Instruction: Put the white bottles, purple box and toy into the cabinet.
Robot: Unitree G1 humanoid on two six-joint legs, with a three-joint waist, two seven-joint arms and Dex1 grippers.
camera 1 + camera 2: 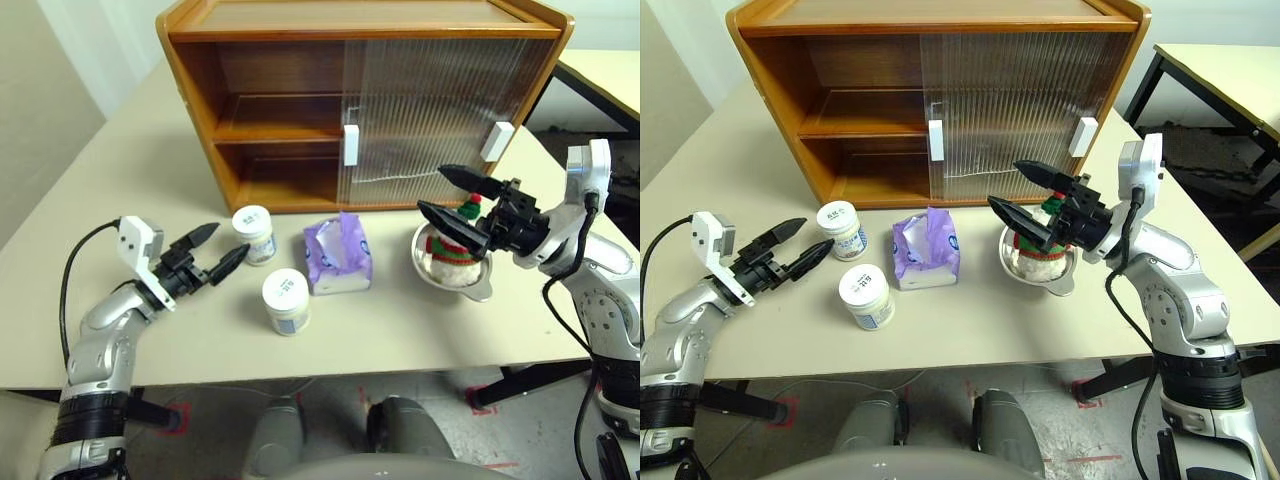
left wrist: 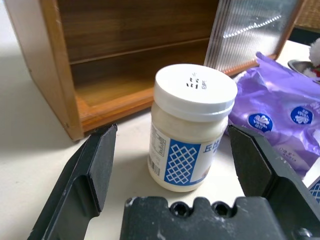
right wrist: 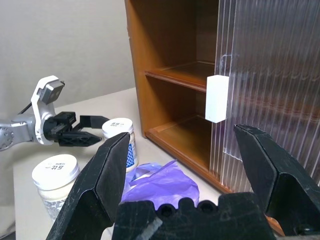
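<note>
While its fingers stand wide apart and hold nothing, the left gripper (image 1: 214,250) hangs low over the surface (image 1: 120,180), pointing at the rear white bottle (image 1: 253,233) just beside its tips. The second white bottle (image 1: 286,301) stands nearer the front edge, the purple box (image 1: 338,255) beside both. The right gripper (image 1: 455,202), equally wide and empty, hovers above the toy (image 1: 452,250) lying in a metal bowl (image 1: 478,281). Behind stands the cabinet (image 1: 360,100), its left half open.

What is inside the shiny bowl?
A little snowman toy sits in the metal bowl. Its white body, striped scarf and red-and-green hat show. The open right gripper hangs in front, covering part of it, and the bowl's bottom is hidden.
</note>
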